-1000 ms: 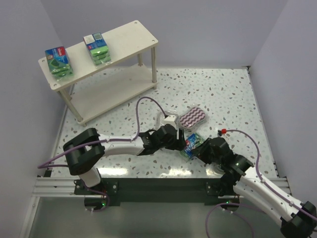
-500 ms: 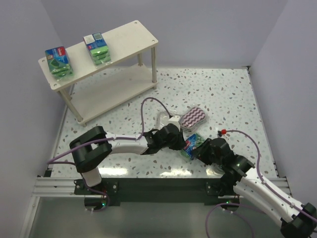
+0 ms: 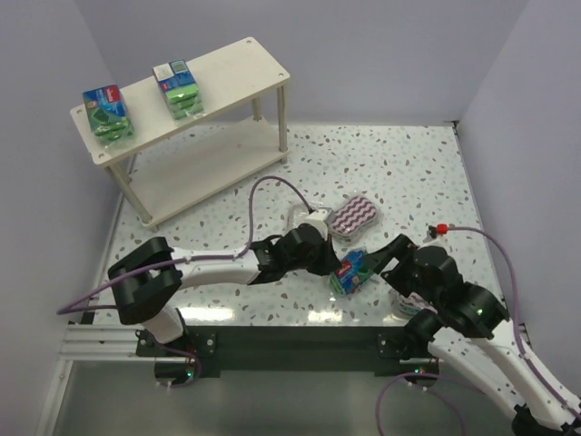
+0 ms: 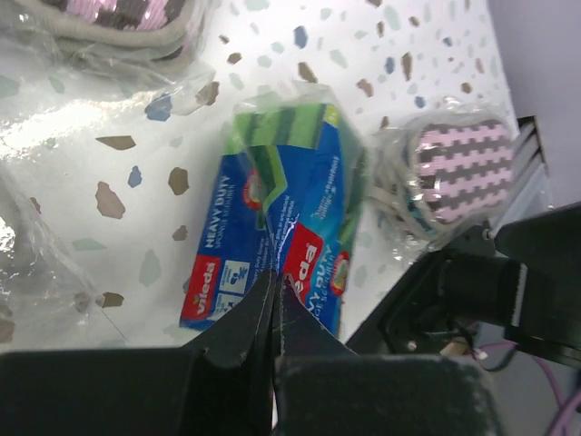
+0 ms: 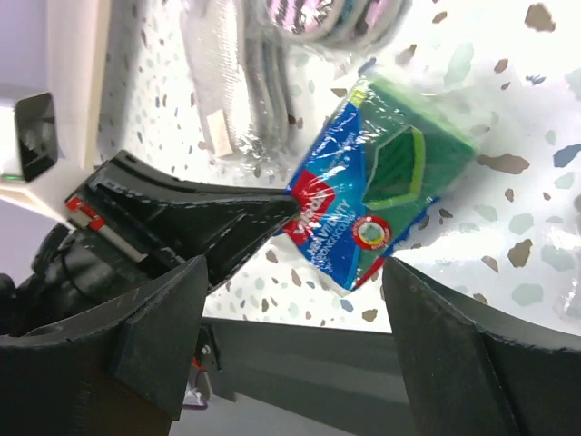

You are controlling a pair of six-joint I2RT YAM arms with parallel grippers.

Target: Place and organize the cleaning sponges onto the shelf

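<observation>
The left gripper (image 4: pixel 272 304) is pinched shut on the wrapper of a green-and-blue pack (image 4: pixel 286 213) near the worktop's near edge (the right gripper (image 5: pixel 295 272) is spread wide), so a lift toward the shelf (image 3: pixel 182 100) is judged due.

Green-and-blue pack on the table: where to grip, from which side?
Clamp the pack across its long edges, from above: it lies label up, so that narrow span likely fits the fingers. The left gripper pinches only the film seam at one end, which could slip.
</observation>
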